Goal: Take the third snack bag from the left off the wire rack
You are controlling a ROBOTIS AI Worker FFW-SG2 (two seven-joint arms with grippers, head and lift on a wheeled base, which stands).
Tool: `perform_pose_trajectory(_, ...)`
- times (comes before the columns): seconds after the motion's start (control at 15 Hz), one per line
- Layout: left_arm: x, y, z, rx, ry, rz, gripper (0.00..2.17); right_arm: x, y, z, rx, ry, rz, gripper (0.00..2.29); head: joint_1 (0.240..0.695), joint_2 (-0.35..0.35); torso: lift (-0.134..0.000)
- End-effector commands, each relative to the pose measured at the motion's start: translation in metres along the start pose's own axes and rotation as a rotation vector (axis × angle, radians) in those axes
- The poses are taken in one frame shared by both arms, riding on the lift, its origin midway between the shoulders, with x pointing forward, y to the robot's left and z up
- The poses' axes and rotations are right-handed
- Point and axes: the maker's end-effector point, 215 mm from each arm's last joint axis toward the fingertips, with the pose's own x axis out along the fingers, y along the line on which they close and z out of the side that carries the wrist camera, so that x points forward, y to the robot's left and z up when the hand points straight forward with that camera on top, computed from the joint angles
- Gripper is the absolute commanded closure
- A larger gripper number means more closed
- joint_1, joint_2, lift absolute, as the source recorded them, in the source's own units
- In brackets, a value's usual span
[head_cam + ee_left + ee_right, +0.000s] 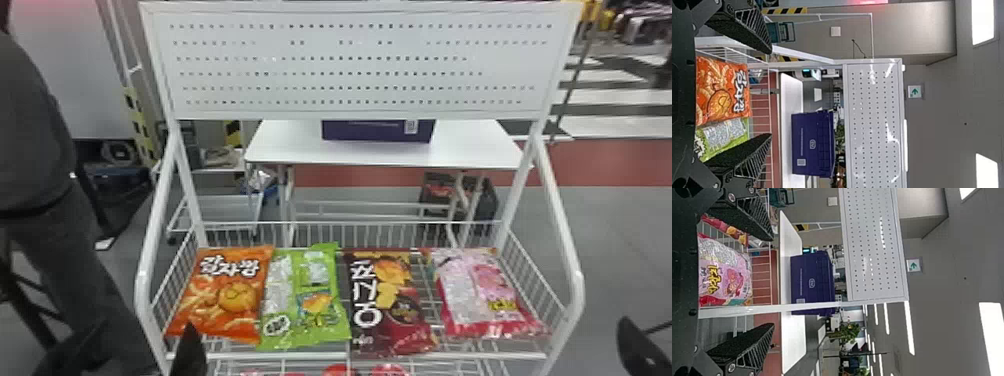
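Left pincer (766,94) and right pincer (770,282) are held spread and empty before the wire rack (525,285), presumably staged for approach. The dark third snack bag (385,300) is seen flat between green bag (302,300) and pink bag (475,295).

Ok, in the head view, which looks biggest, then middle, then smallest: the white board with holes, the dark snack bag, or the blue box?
Largest: white board
Next: dark snack bag, though it lies nearer the camera
Smallest: blue box, farther back
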Motion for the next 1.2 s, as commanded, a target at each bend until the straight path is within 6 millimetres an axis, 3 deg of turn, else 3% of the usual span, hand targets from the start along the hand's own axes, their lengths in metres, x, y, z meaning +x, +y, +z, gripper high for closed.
perform_pose_trajectory(0.0, 0.0, 0.0, 0.0, 0.0, 0.0, 0.001, 0.14, 0.0, 0.0, 0.0, 0.001, -0.001, -0.001, 0.12, 0.499, 0.0, 0.0)
perform_pose_trajectory(0.53, 0.001, 0.0, 0.001, 0.001, -0.003, -0.001, 0.14, 0.001, 0.002, -0.001, 0.0, 0.0, 0.001, 0.12, 0.499, 0.0, 0.0)
perform_pose_trajectory(0.6, 0.001, -0.001, 0.001, -0.002, -0.002, 0.0, 0.14, 0.006, 0.006, -0.009, 0.005, 0.014, 0.008, 0.12, 0.499, 0.0, 0.0)
perform_pose_trajectory(0.73, -0.001, -0.006, 0.0, -0.001, -0.001, -0.008, 0.14, 0.032, 0.02, -0.053, 0.019, 0.125, 0.034, 0.12, 0.499, 0.0, 0.0)
perform_pose_trajectory(0.87, -0.001, -0.008, -0.003, 0.0, 0.004, -0.01, 0.14, 0.073, 0.053, -0.089, 0.024, 0.207, 0.086, 0.12, 0.499, 0.0, 0.0)
perform_pose_trajectory(1.13, 0.0, -0.01, -0.01, -0.001, 0.013, -0.015, 0.14, 0.141, 0.144, -0.143, 0.013, 0.348, 0.229, 0.12, 0.499, 0.0, 0.0)
